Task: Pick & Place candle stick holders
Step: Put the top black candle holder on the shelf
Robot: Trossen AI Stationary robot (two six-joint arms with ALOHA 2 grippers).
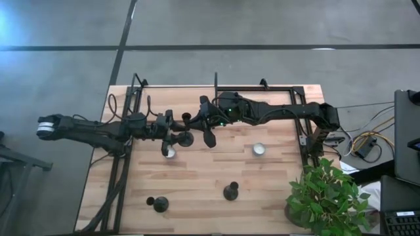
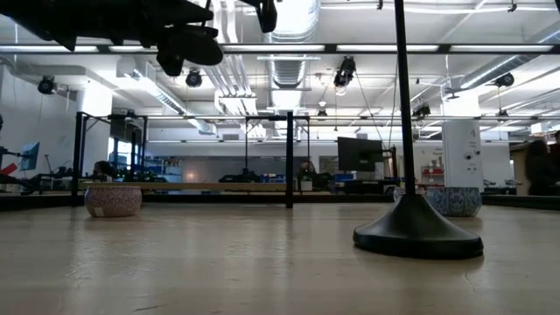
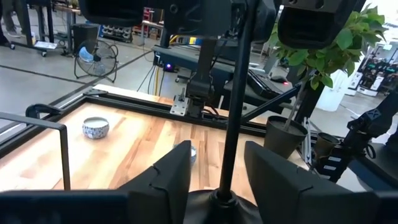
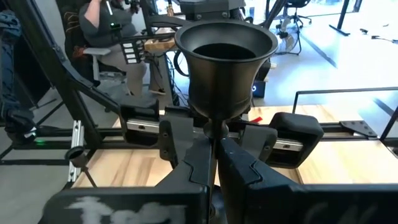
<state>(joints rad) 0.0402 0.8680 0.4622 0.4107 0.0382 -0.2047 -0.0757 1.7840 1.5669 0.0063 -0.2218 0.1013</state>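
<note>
1. Setting: wooden desk (image 1: pixel 210 177) on a dark metal frame, standing on a grey concrete floor; the low view shows a large workshop hall with ceiling strip lights beyond it.
2. Left arm: enters from the desk's left edge and stretches level toward the desk's middle. The left gripper (image 1: pixel 172 133) has its fingers (image 3: pixel 166 174) standing on either side of a thin black stem just above the round base, with a visible gap to the stem on each side.
3. Right arm: enters from the right edge along the far edge and bends toward the centre. The right gripper (image 1: pixel 209 131) has its fingers (image 4: pixel 193 163) pressed against the narrow neck under the flared cup, pinching it.
4. Held candle stick holder (image 1: pixel 186 137): between the two grippers, toward the far middle of the desk, raised off the surface in the low view, its cup (image 4: pixel 225 59) facing the right wrist camera.
5. Second candle stick holder (image 1: pixel 230 191): upright, near the front edge at centre.
6. Third candle stick holder (image 1: pixel 159 204): toward the front-left corner.
7. Small patterned bowls: one (image 1: pixel 170 151) just beside the left gripper, one (image 1: pixel 259 149) toward the right.
8. Potted plant (image 1: pixel 326 193): front-right corner.
</note>
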